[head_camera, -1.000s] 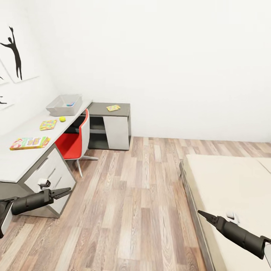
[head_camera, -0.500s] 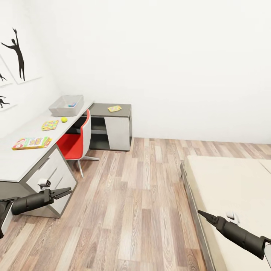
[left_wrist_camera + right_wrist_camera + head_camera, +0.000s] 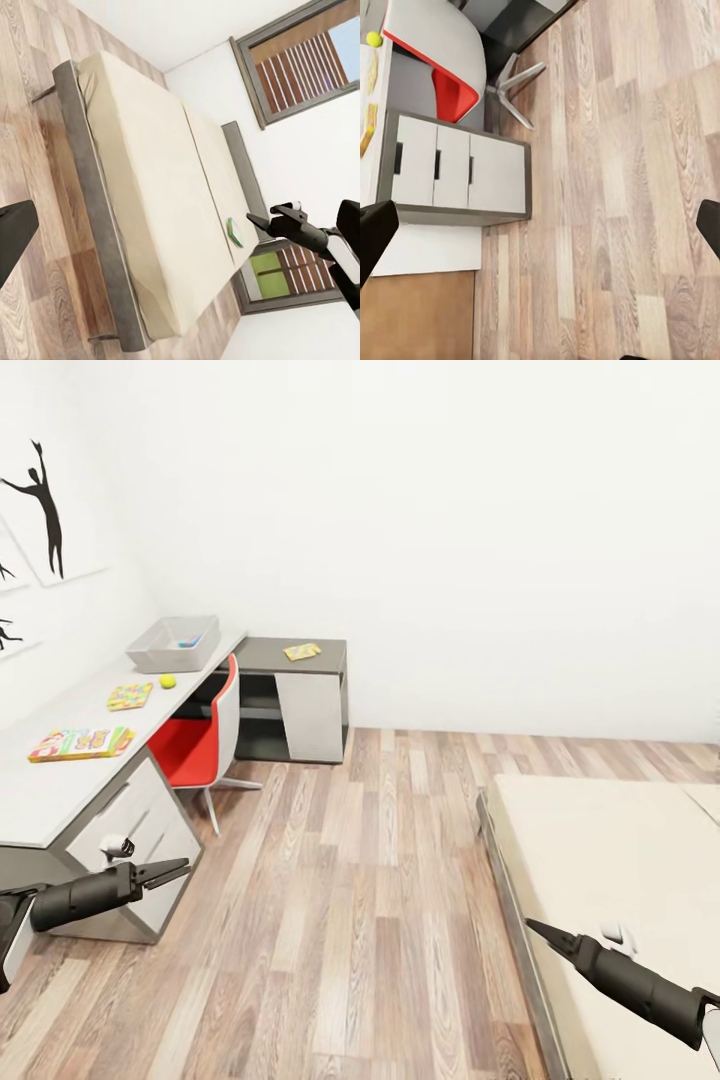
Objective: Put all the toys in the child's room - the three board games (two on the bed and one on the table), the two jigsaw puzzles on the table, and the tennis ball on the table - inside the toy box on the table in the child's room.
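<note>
The light grey toy box point(image 3: 172, 643) stands at the far end of the pale table point(image 3: 50, 790), with something blue inside. In front of it lie a jigsaw puzzle point(image 3: 130, 695), the tennis ball point(image 3: 167, 681) and a colourful board game point(image 3: 80, 742). A second puzzle point(image 3: 302, 651) rests on the lower dark section. A green-white board game point(image 3: 235, 231) lies on the bed point(image 3: 620, 850), towards the headboard. My left gripper point(image 3: 185, 868) hovers by the table's drawers and my right gripper point(image 3: 530, 925) over the bed's edge. Both are open and hold nothing.
A red and white chair point(image 3: 200, 735) is tucked under the table. White drawers point(image 3: 457, 169) front the table's near end. Wood-plank floor point(image 3: 360, 920) stretches between table and bed. Black silhouette pictures point(image 3: 45, 510) hang on the left wall.
The whole head view has shifted slightly, so the camera moved. Both arms keep their pose, and the toys rest where they were.
</note>
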Controlling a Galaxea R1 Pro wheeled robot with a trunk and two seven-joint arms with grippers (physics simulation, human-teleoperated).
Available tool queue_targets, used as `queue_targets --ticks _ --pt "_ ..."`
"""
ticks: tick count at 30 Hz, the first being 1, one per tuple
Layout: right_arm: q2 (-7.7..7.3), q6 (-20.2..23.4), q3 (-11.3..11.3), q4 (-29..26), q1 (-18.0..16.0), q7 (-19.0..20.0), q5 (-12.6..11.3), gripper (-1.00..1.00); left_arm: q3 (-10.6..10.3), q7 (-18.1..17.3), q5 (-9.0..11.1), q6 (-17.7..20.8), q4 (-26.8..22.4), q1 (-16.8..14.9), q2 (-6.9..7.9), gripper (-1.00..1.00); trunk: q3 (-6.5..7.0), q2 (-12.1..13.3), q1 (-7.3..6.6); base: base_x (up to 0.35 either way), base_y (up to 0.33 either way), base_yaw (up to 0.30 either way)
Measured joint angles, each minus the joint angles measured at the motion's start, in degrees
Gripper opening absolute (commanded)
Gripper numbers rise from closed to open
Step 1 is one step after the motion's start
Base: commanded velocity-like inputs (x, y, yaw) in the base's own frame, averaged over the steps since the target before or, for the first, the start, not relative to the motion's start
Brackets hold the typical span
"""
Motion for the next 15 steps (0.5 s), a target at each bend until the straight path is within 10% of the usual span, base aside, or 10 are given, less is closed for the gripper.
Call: queue_targets --ticks 15 --pt "0.0 0.1 0.0 -0.1 0.0 0.0 0.0 1.0 0.0 0.0 0.0 0.0 0.0 0.0 0.01 1.0 0.3 0.0 0.0 0.0 0.0 -0.123"
